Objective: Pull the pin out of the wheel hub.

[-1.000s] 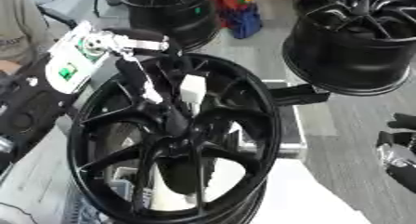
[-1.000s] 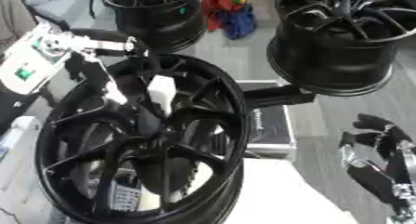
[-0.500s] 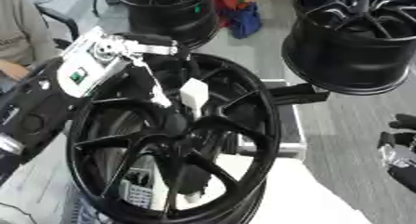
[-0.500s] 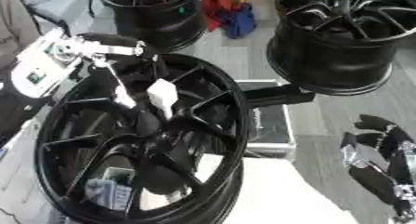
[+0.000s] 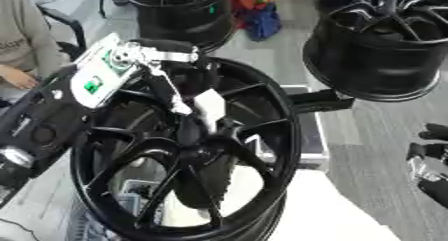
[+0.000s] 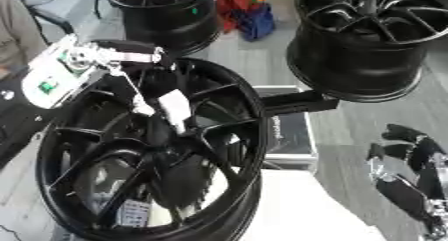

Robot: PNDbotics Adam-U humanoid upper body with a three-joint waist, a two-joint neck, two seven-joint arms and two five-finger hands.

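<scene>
A large black wheel hub (image 5: pixel 188 155) fills the left and centre of the frame, tilted, its spoked face turned up toward the camera. The robot's left hand (image 5: pixel 153 67) enters from the upper left and reaches over the hub's upper rim into the spokes; its silver fingers (image 5: pixel 175 97) extend down toward the hub's centre. A small white piece (image 5: pixel 210 105), possibly the pin or a tag on it, lies just beside the fingertips, above the hub's centre. Whether the fingers pinch it or merely touch it cannot be told.

The right hand (image 6: pixel 407 177) shows at the lower right edge of the frame, well apart from the hub, with its fingers relaxed and holding nothing.

A second black wheel (image 6: pixel 372 40) stands at the upper right on the floor, beside the end of a black bar (image 6: pixel 297 102) that reaches toward the near hub's right rim. A third wheel (image 5: pixel 179 12) stands at the top centre. Open grey floor (image 5: pixel 367 160) lies between the near hub's right rim and the right hand; a white surface (image 5: pixel 324 215) fills the lower centre.
</scene>
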